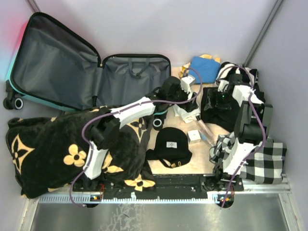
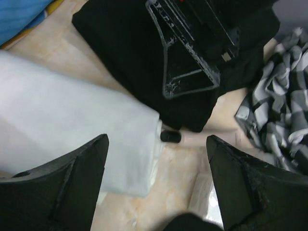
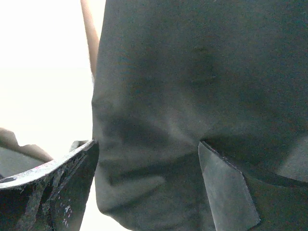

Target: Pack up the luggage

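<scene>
Find the luggage [image 1: 72,67] at the far left of the surface [image 1: 199,161], splayed open with one half leaned on the wall, presumably to leave both halves free for loading. Shows dark grey lining, a teal shell edge blushing pink, black wheels, nothing packed inside. Keep left hand [image 2: 156,139] in mind: fingers apart beside a white folded item [image 2: 72,125], likely lining up a grab. Same for right hand [image 3: 147,143]: fingers apart, straddling a black garment [image 3: 192,72], not pinching.
</scene>
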`<action>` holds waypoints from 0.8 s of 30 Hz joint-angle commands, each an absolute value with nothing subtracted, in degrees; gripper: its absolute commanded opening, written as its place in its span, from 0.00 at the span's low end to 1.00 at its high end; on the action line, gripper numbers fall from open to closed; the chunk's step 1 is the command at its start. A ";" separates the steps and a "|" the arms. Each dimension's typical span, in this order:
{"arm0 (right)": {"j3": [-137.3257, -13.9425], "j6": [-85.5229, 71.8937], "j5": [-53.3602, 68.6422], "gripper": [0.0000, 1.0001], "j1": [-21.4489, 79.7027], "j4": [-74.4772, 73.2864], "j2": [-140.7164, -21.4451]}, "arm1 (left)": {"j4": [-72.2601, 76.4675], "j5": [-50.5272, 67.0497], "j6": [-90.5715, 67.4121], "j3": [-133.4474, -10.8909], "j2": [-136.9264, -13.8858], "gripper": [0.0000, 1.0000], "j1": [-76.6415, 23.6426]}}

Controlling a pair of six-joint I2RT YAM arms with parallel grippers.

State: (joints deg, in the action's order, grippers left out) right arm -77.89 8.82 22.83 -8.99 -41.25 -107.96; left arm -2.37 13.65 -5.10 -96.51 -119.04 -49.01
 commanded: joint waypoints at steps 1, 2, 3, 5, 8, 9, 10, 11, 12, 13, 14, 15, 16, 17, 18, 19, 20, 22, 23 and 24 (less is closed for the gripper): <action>-81.76 8.09 31.79 0.85 -12.72 -40.38 -103.76 | 4.33 16.16 -17.01 -103.50 -126.33 0.88 -50.41; -82.21 8.13 32.48 0.85 -13.87 -41.31 -102.78 | 5.42 16.17 -18.57 -105.02 -127.65 0.87 -50.65; -82.80 8.39 32.92 0.85 -15.03 -42.22 -101.94 | 6.43 16.18 -19.95 -106.25 -129.03 0.87 -50.91; -83.70 9.68 33.29 0.85 -17.70 -44.82 -100.44 | 6.86 15.45 -22.20 -110.02 -132.26 0.86 -51.63; -84.05 12.22 32.84 0.85 -22.46 -47.30 -99.18 | 5.97 14.00 -24.08 -116.11 -137.15 0.85 -52.51; -84.14 13.56 32.78 0.85 -24.11 -48.24 -99.07 | 5.88 13.66 -24.59 -117.47 -138.59 0.85 -52.63; -84.41 14.59 32.66 0.85 -25.93 -49.32 -99.24 | 5.78 13.14 -25.01 -118.65 -140.00 0.85 -52.69; -84.73 15.61 32.49 0.85 -27.76 -50.40 -99.56 | 5.39 12.33 -25.35 -119.41 -141.14 0.85 -52.65; -84.87 16.59 32.24 0.85 -29.17 -51.28 -100.06 | 5.10 11.61 -25.61 -119.91 -142.13 0.85 -52.68; -84.90 17.39 32.00 0.85 -30.38 -51.66 -100.29 | 4.83 10.68 -25.67 -120.12 -143.03 0.85 -52.63; -84.76 17.94 31.73 0.85 -31.23 -51.75 -100.71 | 4.43 9.79 -25.71 -120.10 -143.66 0.85 -52.58; -84.75 18.46 31.36 0.85 -31.63 -51.79 -101.09 | 4.03 9.20 -25.81 -120.04 -144.29 0.86 -52.56; -84.81 18.86 30.95 0.85 -31.65 -51.77 -101.58 | 3.34 8.72 -25.84 -120.05 -144.77 0.86 -52.49; -84.79 18.93 30.91 0.85 -31.67 -51.39 -102.13 | 2.66 7.98 -25.86 -120.01 -145.18 0.87 -52.33; -84.64 18.67 30.96 0.84 -31.65 -50.82 -102.75 | 1.84 7.63 -25.53 -119.82 -145.53 0.87 -52.24; -84.79 18.37 31.01 0.84 -31.64 -50.19 -103.53 | 0.59 7.06 -25.13 -119.71 -145.87 0.87 -52.20; -85.04 18.22 31.02 0.84 -31.64 -49.90 -104.38 | -0.86 5.53 -24.72 -119.34 -145.94 0.88 -52.04; -85.62 18.24 30.94 0.82 -31.64 -49.64 -106.11 | -2.88 4.29 -24.24 -116.62 -145.01 0.89 -51.39; -85.61 18.34 30.89 0.82 -31.52 -49.47 -106.82 | -3.30 3.59 -23.97 -114.49 -144.03 0.89 -50.93; -85.44 18.37 30.72 0.81 -31.32 -49.06 -107.37 | -3.41 2.84 -23.57 -112.27 -142.71 0.89 -50.44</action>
State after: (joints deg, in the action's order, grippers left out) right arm -83.37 17.10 30.68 -31.99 -50.28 -104.68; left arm 0.78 7.64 -24.51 -117.54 -145.05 -52.14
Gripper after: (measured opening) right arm 0.824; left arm 0.885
